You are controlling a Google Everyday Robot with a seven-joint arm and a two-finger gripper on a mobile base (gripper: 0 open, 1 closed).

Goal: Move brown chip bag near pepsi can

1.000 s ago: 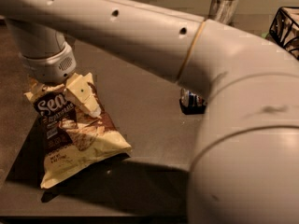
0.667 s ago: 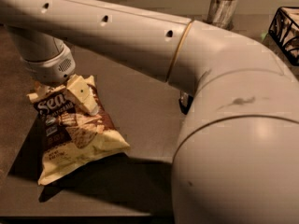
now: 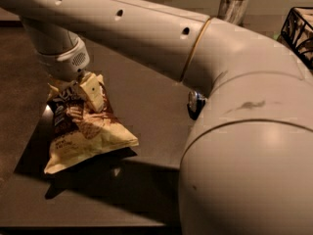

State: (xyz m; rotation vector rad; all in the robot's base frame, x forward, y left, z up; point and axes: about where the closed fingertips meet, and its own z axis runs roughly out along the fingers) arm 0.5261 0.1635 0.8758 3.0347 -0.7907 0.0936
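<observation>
The brown chip bag (image 3: 85, 131) is cream-yellow with a dark centre panel. It sits at the left of the dark table (image 3: 146, 106), tilted, with its lower end on the surface. My gripper (image 3: 88, 93) comes down from the wrist at the upper left and is closing on the bag's top edge. One pale finger (image 3: 94, 92) lies across the bag's front. The pepsi can (image 3: 195, 103) shows only as a small blue body with a silver end, to the right of the bag. It is mostly hidden behind my arm's large elbow.
My arm (image 3: 234, 131) fills the top and right of the view and hides much of the table. A black wire basket (image 3: 301, 31) stands at the far right. A silvery upright cylinder (image 3: 234, 4) stands at the back. The table's front edge runs along the bottom.
The arm's elbow has swung closer and now covers more of the right side and most of the can. The gripper and bag have shifted slightly right and up.
</observation>
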